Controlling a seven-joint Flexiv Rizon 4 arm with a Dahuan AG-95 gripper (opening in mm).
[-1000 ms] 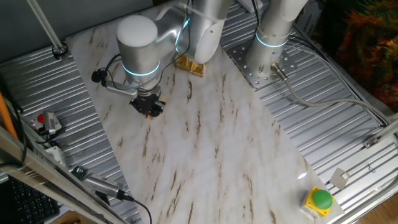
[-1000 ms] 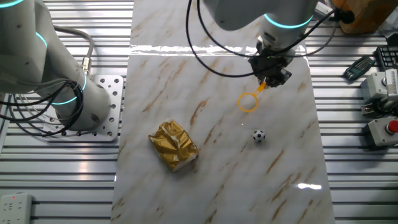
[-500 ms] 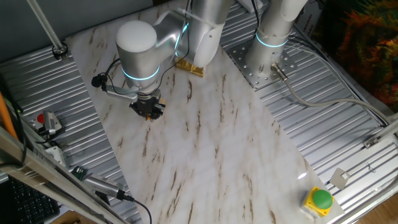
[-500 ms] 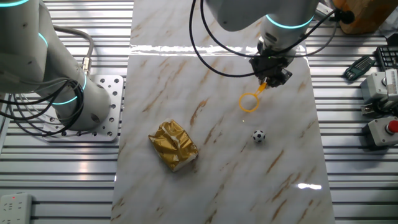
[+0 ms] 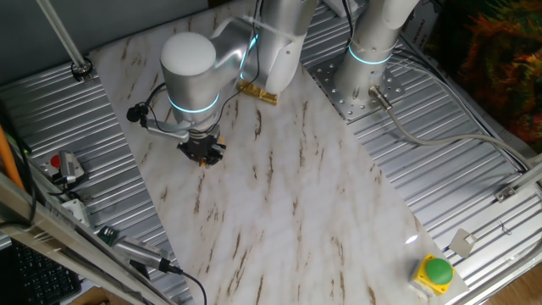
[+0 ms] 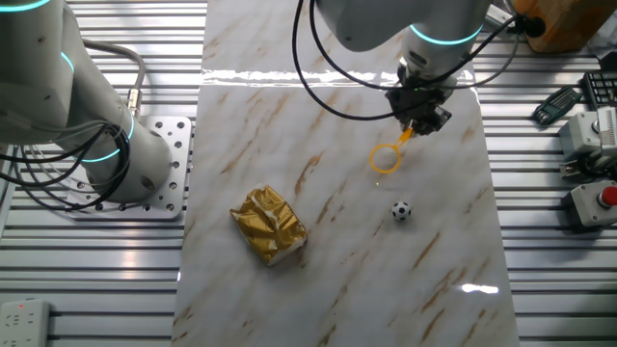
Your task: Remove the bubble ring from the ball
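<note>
The bubble ring [image 6: 388,156] is a small yellow-orange hoop with a short handle. My gripper [image 6: 418,118] is shut on the handle's far end, and the hoop hangs out toward the table's middle just above the marble top [image 6: 337,270]. The ball [image 6: 401,210], tiny and black-and-white, lies on the marble apart from the hoop, a little nearer the camera. In the one fixed view my gripper [image 5: 201,151] points down at the marble's left part; the arm hides the ball and most of the ring there.
A crumpled gold foil packet [image 6: 269,225] lies left of the ball, also in the one fixed view [image 5: 257,88]. A second arm's base [image 6: 116,154] stands on the left. A green button [image 5: 437,271] sits at the corner. Devices [image 6: 593,164] line the right side.
The gripper with the ring has shifted only slightly; the ball and the foil packet have not moved.
</note>
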